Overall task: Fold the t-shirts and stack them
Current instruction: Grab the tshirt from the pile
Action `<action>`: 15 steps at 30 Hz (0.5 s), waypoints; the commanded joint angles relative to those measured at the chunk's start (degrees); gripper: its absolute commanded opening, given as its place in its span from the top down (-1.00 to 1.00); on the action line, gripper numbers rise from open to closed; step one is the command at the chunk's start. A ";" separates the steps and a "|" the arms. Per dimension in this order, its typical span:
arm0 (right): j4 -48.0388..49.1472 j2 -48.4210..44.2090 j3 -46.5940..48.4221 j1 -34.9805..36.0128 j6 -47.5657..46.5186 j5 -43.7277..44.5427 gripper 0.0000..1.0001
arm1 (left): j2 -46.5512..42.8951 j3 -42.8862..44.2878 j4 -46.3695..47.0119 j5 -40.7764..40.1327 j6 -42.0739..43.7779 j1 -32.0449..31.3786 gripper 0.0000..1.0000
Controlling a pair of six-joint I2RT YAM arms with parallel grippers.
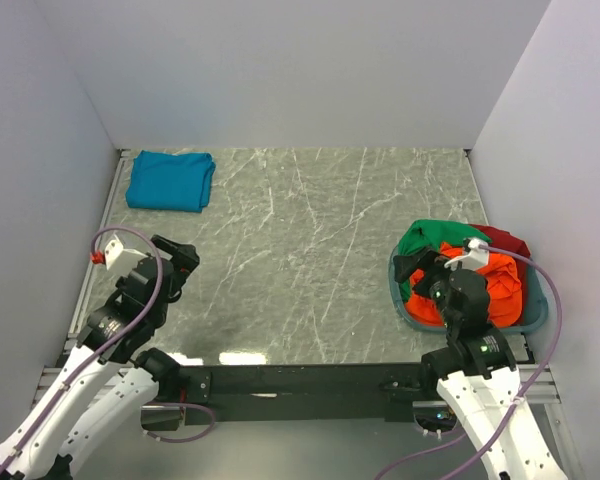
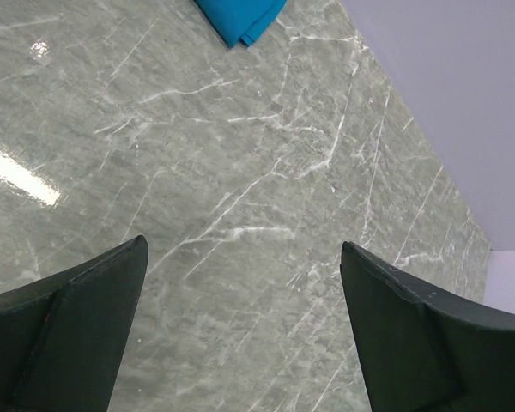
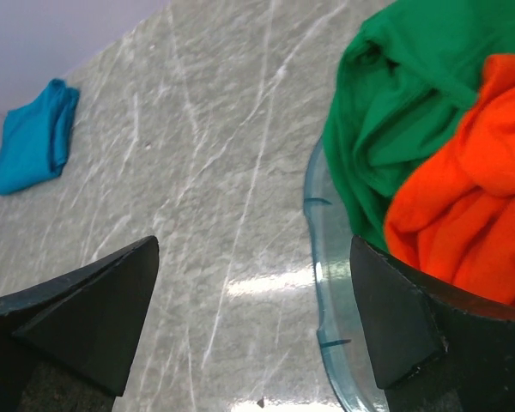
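Note:
A folded teal blue t-shirt (image 1: 171,180) lies at the far left of the table; it also shows in the left wrist view (image 2: 240,19) and the right wrist view (image 3: 33,137). A green t-shirt (image 1: 435,238), an orange t-shirt (image 1: 495,286) and a dark red t-shirt (image 1: 507,241) are bunched in the grey-blue basket (image 1: 540,318) at the right. The green shirt (image 3: 412,112) and the orange shirt (image 3: 468,197) show at the upper right of the right wrist view. My left gripper (image 1: 180,265) is open and empty over bare table at the left. My right gripper (image 1: 420,268) is open and empty above the basket's left rim (image 3: 324,283).
White walls enclose the marble table (image 1: 310,260) on the left, back and right. A black rail (image 1: 300,380) runs along the near edge between the arm bases.

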 commanded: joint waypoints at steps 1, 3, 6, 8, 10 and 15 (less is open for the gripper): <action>-1.79 1.67 3.89 -0.35 1.13 6.87 -0.97 | -0.55 -1.18 3.18 -0.47 0.18 -0.22 -0.99; -6.16 4.30 6.60 -0.35 2.62 9.16 -0.99 | -0.47 -1.19 3.64 1.28 2.38 -0.22 -0.99; -11.26 8.52 9.07 -0.44 5.42 13.89 -0.99 | 0.67 -0.39 2.23 1.46 1.95 -0.30 -0.99; -12.52 12.11 9.00 -0.53 6.93 20.48 -0.99 | 1.55 -0.48 2.23 0.76 1.51 -0.30 -0.99; -14.01 15.80 8.82 -2.10 9.13 22.69 -0.99 | 2.78 0.83 0.57 1.11 0.37 -0.30 -0.99; -9.37 21.00 7.24 -9.65 7.55 17.17 -0.99 | 4.54 0.93 -0.41 1.37 0.18 -0.48 -0.99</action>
